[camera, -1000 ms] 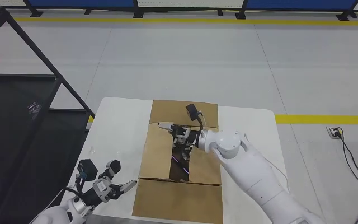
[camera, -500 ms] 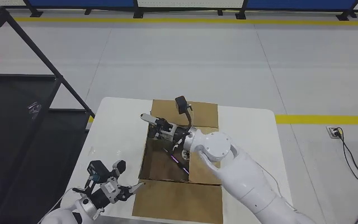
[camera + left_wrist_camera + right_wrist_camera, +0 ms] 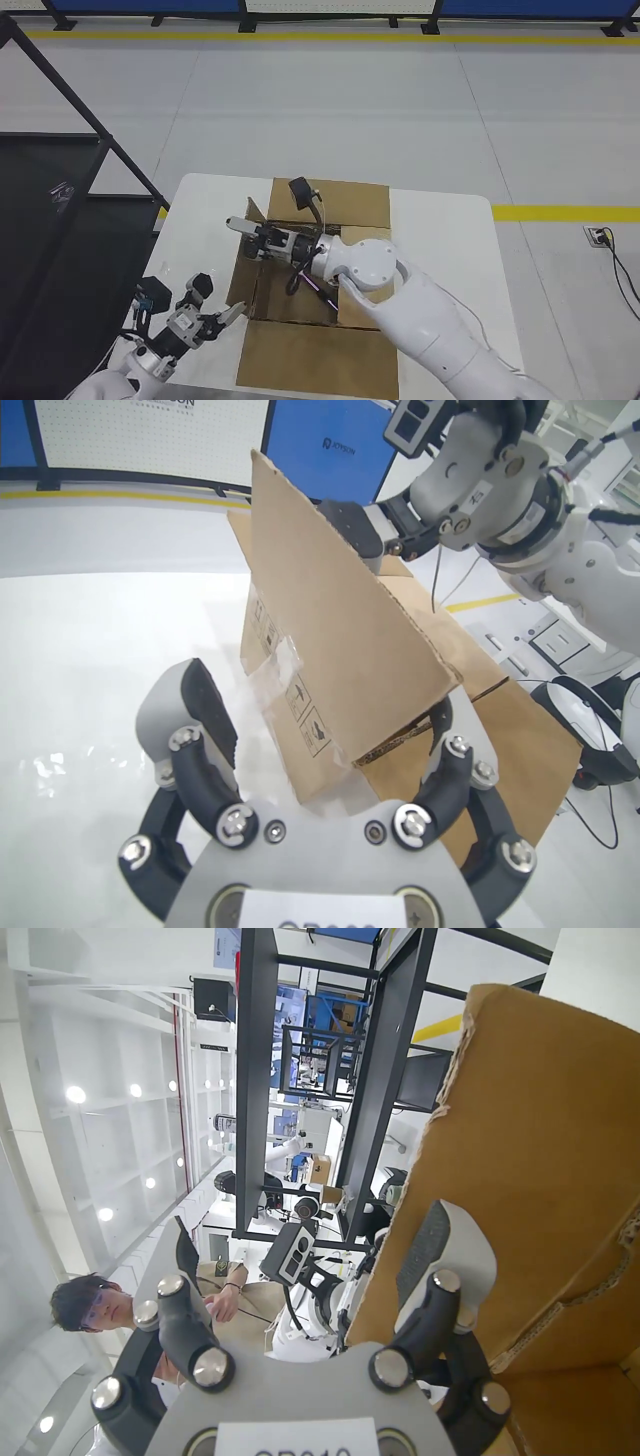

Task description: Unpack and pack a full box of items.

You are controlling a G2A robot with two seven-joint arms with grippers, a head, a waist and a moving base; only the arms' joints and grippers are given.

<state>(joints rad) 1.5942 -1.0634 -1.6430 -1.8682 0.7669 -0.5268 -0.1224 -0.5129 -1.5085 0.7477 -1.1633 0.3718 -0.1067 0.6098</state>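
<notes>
Cardboard box (image 3: pixel 345 200) at tabletop (image 3: pixel 210 220) centre, flaps out; right gripper (image 3: pixel 238 224) spread wide at its raised left flap (image 3: pixel 340 610). Near the front-left corner, left gripper (image 3: pixel 320 695) also spread wide.

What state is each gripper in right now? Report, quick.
Left gripper: open, holding nothing.
Right gripper: open, one finger at the raised cardboard flap, not gripping it.

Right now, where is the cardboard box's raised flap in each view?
Top view: raised flap, cardboard box's left side.
Left wrist view: flap slanting up beyond left gripper.
Right wrist view: flap against one finger.
Shared landmark: right gripper at the flap's upper edge.
</notes>
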